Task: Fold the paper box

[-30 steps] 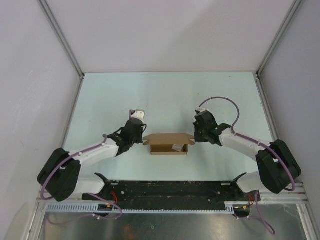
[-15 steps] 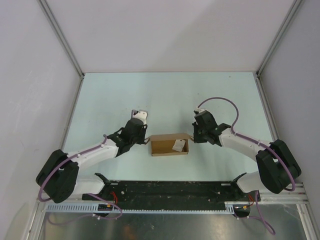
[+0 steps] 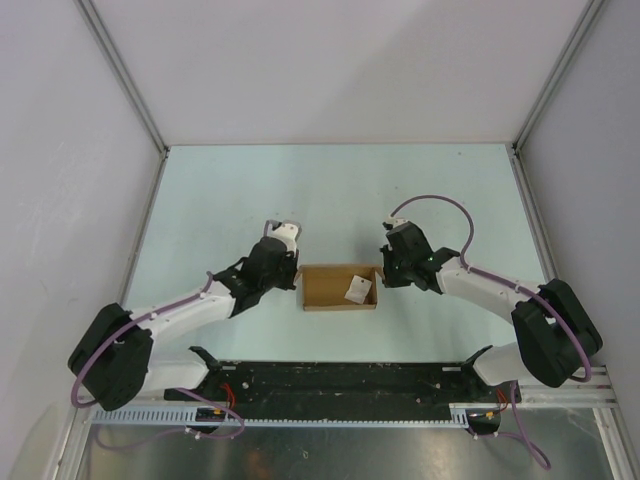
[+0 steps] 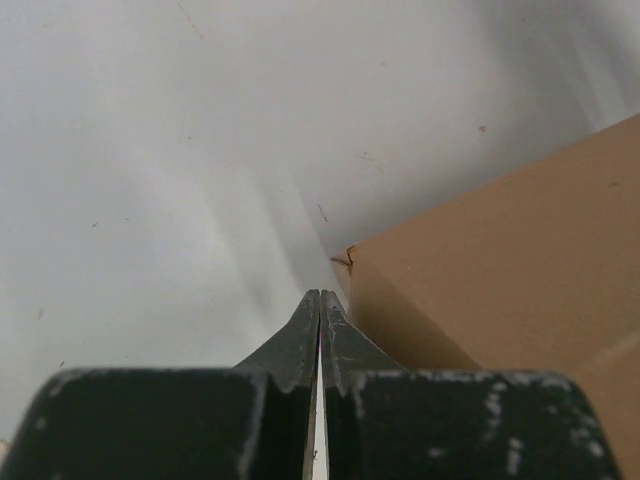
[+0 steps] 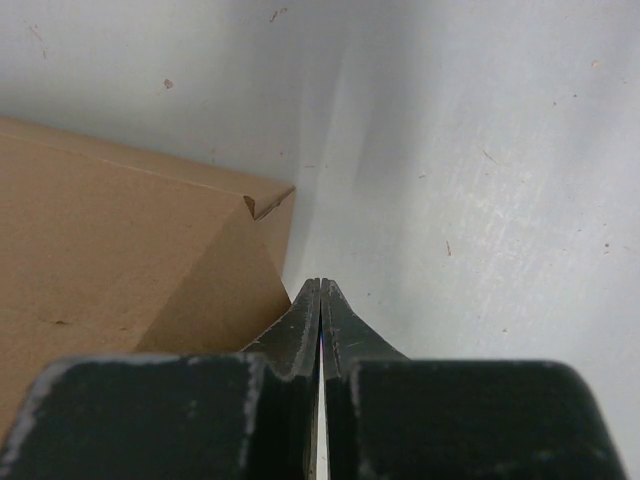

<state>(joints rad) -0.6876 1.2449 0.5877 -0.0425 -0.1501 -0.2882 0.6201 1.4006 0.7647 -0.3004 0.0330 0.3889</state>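
At mid-table, the left gripper (image 4: 319, 296) has its fingers pressed together on nothing, just beside the left end of the paper box (image 3: 325, 285). The right gripper (image 5: 320, 284) is pressed together likewise at the right end. The box lies open-topped on the pale table (image 3: 330, 200), with a small white slip (image 3: 357, 290) inside.

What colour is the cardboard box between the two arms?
The box is plain tan-brown all over, seen best in the top view.

Both wrist views crop the paper box (image 4: 500, 260); its white scrap (image 3: 357, 290) shows in neither.
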